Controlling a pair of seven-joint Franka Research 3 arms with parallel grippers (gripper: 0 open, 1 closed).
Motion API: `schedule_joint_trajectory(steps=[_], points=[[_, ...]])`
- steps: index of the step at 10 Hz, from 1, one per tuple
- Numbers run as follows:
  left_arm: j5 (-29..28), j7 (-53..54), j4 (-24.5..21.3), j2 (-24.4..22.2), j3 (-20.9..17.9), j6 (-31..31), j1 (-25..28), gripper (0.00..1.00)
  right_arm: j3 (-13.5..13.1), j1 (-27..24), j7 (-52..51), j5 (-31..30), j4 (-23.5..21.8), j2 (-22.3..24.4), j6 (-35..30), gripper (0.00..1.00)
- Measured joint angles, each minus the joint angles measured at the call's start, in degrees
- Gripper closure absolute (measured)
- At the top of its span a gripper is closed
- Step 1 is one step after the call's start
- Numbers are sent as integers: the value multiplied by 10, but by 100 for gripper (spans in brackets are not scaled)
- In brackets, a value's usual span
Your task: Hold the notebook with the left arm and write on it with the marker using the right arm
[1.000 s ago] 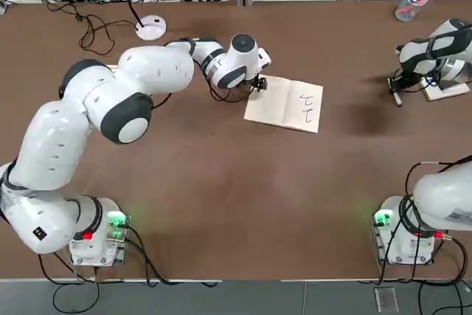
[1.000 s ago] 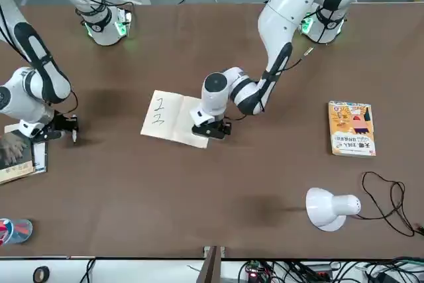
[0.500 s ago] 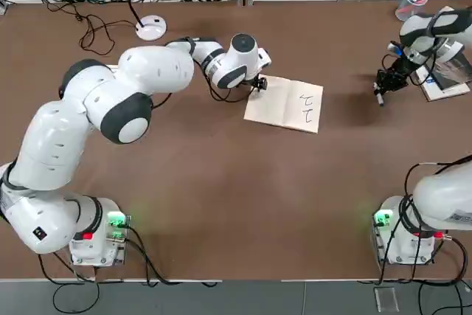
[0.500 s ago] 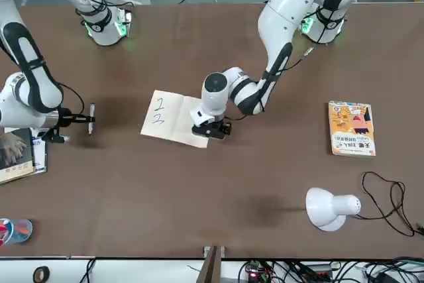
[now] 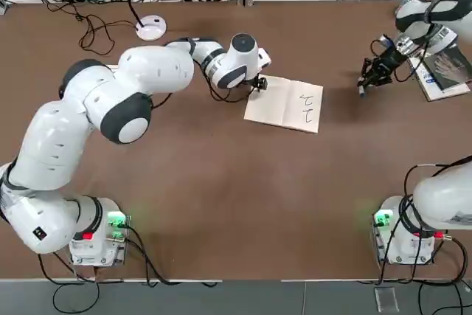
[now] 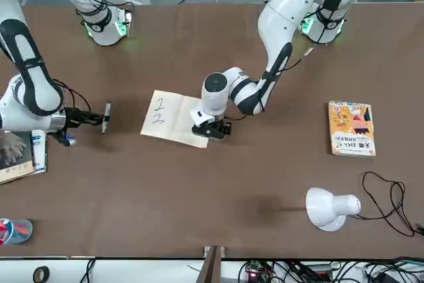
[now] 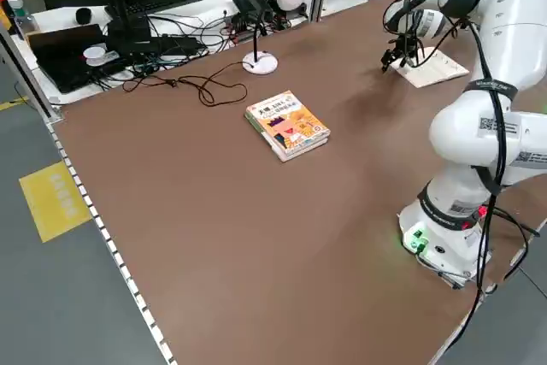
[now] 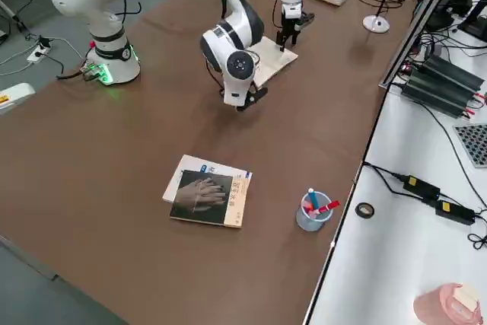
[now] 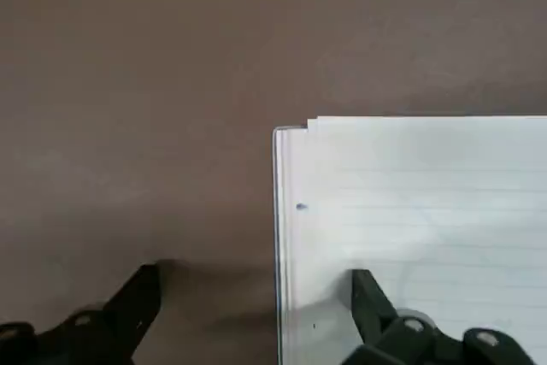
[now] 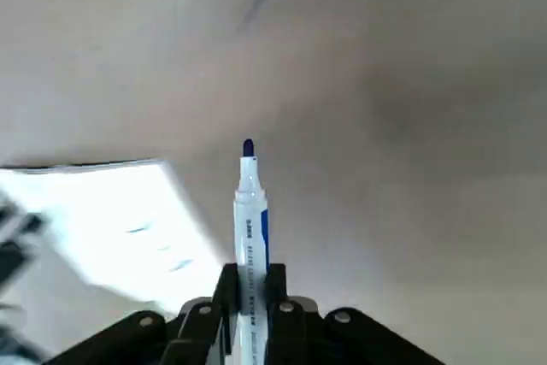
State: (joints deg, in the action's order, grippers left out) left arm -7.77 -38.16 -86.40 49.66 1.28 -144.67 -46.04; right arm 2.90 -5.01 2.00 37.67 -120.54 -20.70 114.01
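Listed from the robot's edge of the table outward.

Left arm (image 5: 118, 101): white, jointed, green light at its base; reaches forward over the table to the notebook.
Right arm (image 6: 26, 64): white, jointed, green light at its base; extends toward the far right part of the table.
Notebook (image 5: 284, 105): cream-white, lying open and flat near the middle of the table; two dark handwritten marks on one page.
Left gripper (image 9: 256, 273): at the notebook's edge, fingers spread apart, one over the page, the other over the table beside it. Whether either touches cannot be told.
Right gripper (image 10: 250, 271): above the table, well apart from the notebook; fingers closed around the marker.
Marker (image 10: 252, 245): white barrel, dark blue tip uncovered; held roughly upright.
Orange illustrated book (image 6: 352, 129): flat, on the left arm's side.
Dark-covered book (image 8: 209, 199): flat, on the right arm's side, lying over a white booklet (image 8: 184, 165).
Desk lamp (image 6: 328, 208): white, beside looped black cable (image 6: 394, 207).
Cup (image 8: 312, 221): translucent, holding pens, near the far edge.
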Motion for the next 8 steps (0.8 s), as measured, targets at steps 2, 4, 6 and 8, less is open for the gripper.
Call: schedule_joint_trajectory(steps=[2, 4, 6, 8], points=[[0, 0, 0, 0, 0, 0, 0, 1, 1, 33, 55, 70, 0, 12, -12, 83], [0, 0, 0, 0, 0, 0, 0, 1, 2, 64, 85, 136, -4, 18, -13, 83], [0, 0, 0, 0, 0, 0, 0, 1, 2, 89, 100, 207, -18, 23, -11, 83], [0, 0, 0, 0, 0, 0, 0, 1, 2, 104, 110, 269, -41, 28, 1, 83]])
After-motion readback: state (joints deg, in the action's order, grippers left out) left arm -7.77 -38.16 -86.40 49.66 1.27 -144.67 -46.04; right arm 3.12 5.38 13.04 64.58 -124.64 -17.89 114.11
